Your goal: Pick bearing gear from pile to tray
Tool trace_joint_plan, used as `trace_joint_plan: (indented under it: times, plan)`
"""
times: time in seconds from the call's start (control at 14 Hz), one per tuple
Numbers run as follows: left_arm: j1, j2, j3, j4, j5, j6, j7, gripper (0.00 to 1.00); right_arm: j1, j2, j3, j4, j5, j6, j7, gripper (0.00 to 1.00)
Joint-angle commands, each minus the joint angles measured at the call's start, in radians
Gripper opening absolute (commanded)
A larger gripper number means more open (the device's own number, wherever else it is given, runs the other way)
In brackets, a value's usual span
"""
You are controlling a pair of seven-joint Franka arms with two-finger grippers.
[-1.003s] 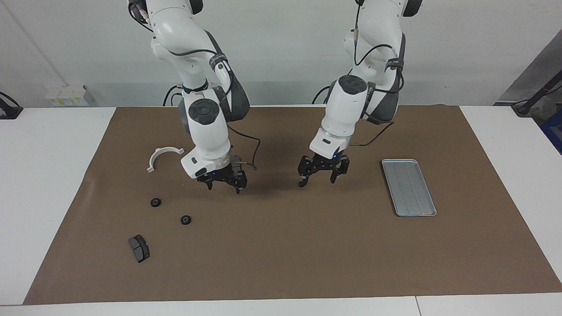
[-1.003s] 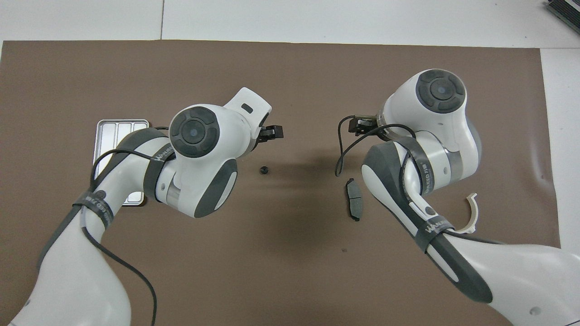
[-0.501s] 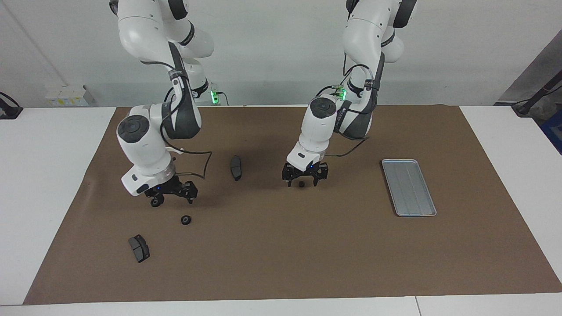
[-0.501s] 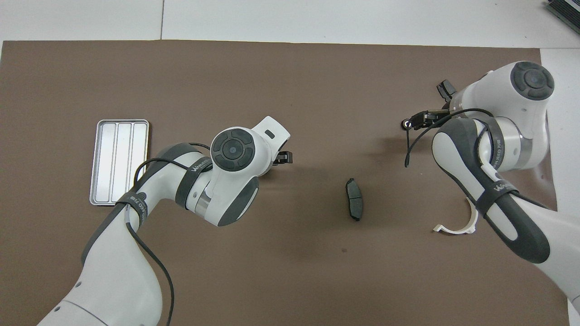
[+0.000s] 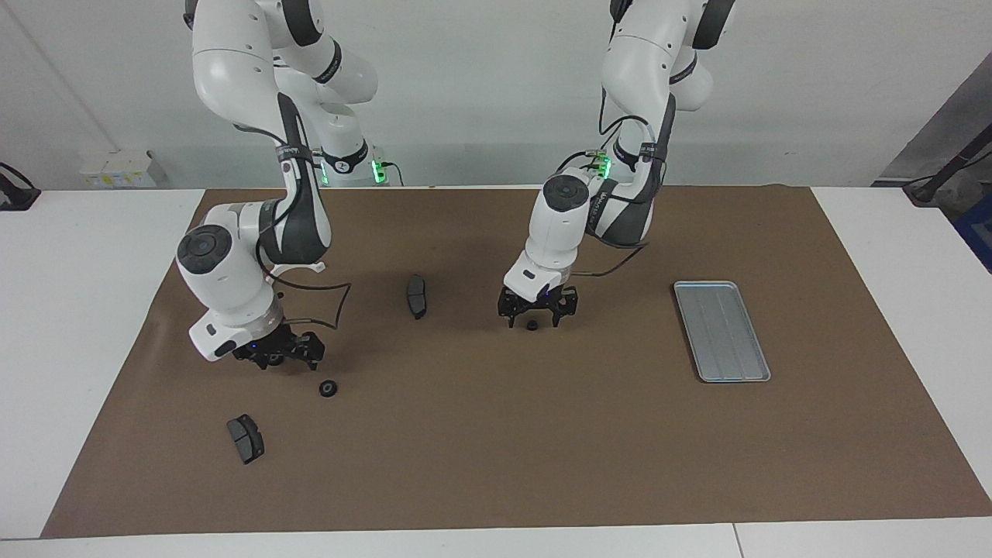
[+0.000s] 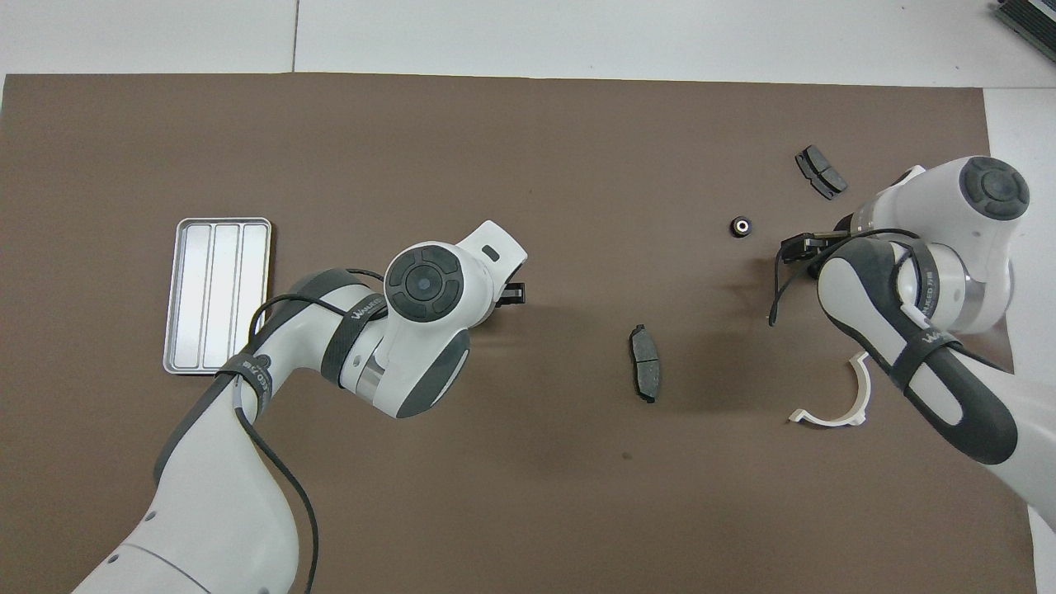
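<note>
Tray (image 5: 721, 331) rests on brown mat (image 5: 496, 449) covering table.

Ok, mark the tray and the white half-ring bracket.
tray (image 5: 721, 332), facing view, middle of its creased floor.
white half-ring bracket (image 6: 860, 392), overhead view, on the curved band beside the right arm.

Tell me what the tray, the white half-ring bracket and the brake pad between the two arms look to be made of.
Tray: apparently thin sheet metal, silver-grey with a dull sheen, pressed lengthwise creases and a low rim.
White half-ring bracket: probably plastic, matte off-white and uniform, though painted metal cannot be excluded.
Brake pad: dark grey and matte with no shine, suggesting friction compound on a backing plate; the backing is not discernible.
</note>
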Motion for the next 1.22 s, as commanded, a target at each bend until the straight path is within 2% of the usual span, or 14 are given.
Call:
trace_joint_plan:
  times: [0.0, 0.29, 0.43, 0.57, 0.72, 0.86, 1.0, 1.15]
  plan:
    - [-0.014, -0.002, 0.015, -0.020, 0.022, 0.027, 0.018, 0.67, -0.014, -0.016, 0.014, -0.025, 0.019, 0.008, -0.033, 1.00]
    - [-0.014, 0.001, 0.015, -0.021, 0.023, 0.028, 0.030, 0.57, -0.012, -0.046, 0.014, -0.028, 0.019, -0.061, -0.056, 1.00]
    - [-0.014, 0.001, 0.015, -0.024, 0.023, 0.028, 0.035, 0.52, -0.027, -0.048, 0.014, -0.032, 0.019, -0.056, -0.102, 0.91]
    - [-0.012, 0.001, 0.015, -0.040, 0.023, 0.043, 0.047, 0.51, -0.026, -0.048, 0.014, -0.036, 0.019, -0.050, -0.097, 0.75]
    - [-0.014, 0.001, 0.015, -0.049, 0.023, 0.056, 0.049, 0.47, -0.027, -0.048, 0.014, -0.048, 0.019, -0.038, -0.100, 0.64]
    - [-0.014, 0.001, 0.015, -0.051, 0.023, 0.054, 0.049, 0.42, -0.027, -0.048, 0.014, -0.043, 0.019, -0.039, -0.096, 0.32]
    - [-0.014, 0.001, 0.015, -0.051, 0.023, 0.053, 0.050, 0.33, -0.026, -0.050, 0.014, -0.034, 0.019, -0.044, -0.090, 0.04]
    - [-0.014, 0.001, 0.015, -0.051, 0.023, 0.050, 0.050, 0.26, -0.012, -0.063, 0.018, -0.025, 0.019, -0.056, -0.061, 0.00]
